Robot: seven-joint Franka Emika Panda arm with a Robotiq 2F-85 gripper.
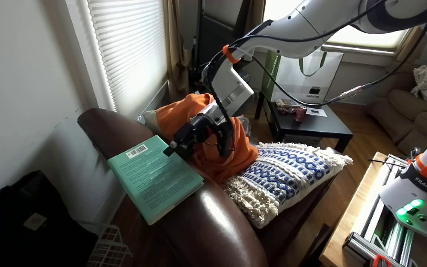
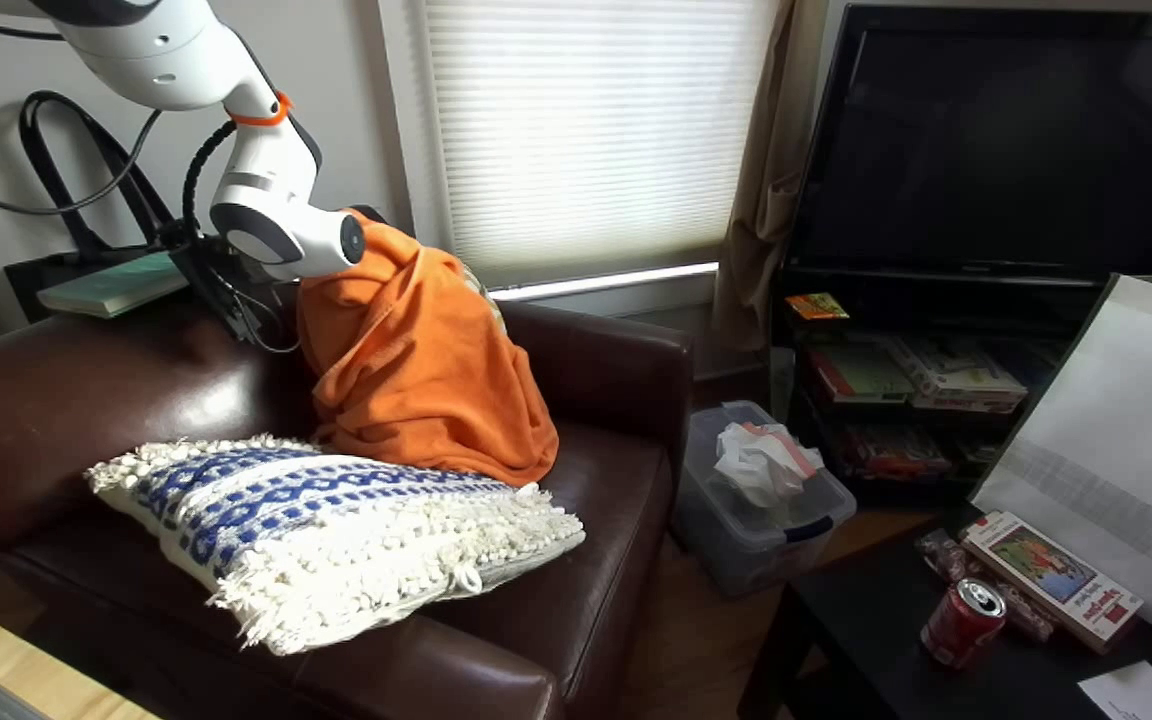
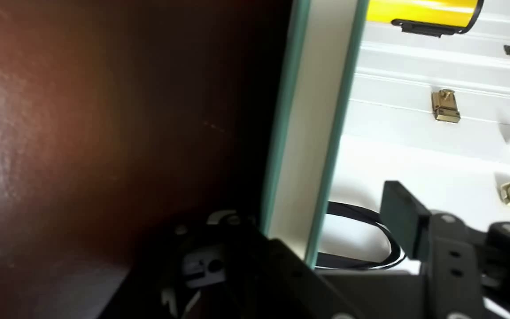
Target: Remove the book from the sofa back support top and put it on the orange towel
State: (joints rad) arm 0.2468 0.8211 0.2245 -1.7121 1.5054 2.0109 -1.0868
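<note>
The teal book (image 1: 156,178) lies flat on top of the brown leather sofa back (image 1: 213,218). It also shows in an exterior view (image 2: 116,287), and its page edge shows in the wrist view (image 3: 314,110). My gripper (image 1: 197,148) is at the book's towel-side edge, with one finger above the cover. In the wrist view the fingers (image 3: 312,217) are spread apart on either side of the edge, with a gap between the upper finger and the cover. The lower finger is dark, so its contact cannot be told. The orange towel (image 2: 416,360) drapes over something on the sofa, beside the gripper.
A blue and white fringed pillow (image 2: 336,530) lies on the seat in front of the towel. A window blind (image 1: 128,48) and wall stand behind the sofa. A black bag (image 1: 32,218) is behind the book. A black table (image 1: 310,122) holds a can and a large bag.
</note>
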